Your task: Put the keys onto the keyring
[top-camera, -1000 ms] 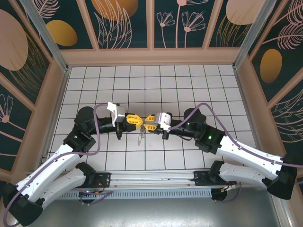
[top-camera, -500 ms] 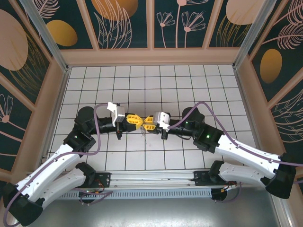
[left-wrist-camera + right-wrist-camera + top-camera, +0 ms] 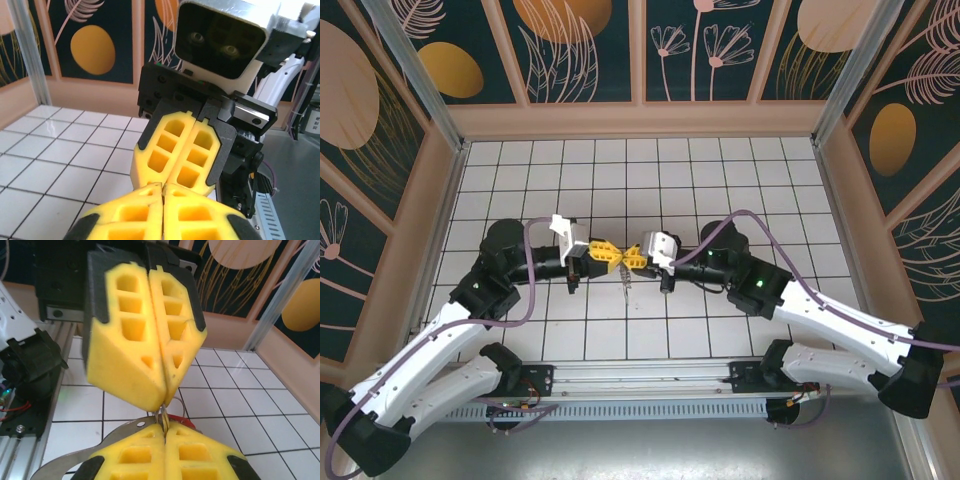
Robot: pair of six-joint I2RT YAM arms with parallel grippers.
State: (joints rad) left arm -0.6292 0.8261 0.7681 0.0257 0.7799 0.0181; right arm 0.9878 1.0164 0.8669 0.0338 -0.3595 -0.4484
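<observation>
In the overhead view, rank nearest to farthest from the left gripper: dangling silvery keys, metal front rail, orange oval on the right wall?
1. Silvery keys, just below the left gripper.
2. Metal rail, near edge.
3. Orange oval, right wall.

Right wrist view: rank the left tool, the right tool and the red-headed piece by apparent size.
1. left tool, largest as seen.
2. right tool, cut off by the bottom edge, so its full size is unsure.
3. red-headed piece, smallest.

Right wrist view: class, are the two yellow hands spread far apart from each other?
No, the left hand and the right hand meet almost tip to tip above the tiled floor.
</observation>
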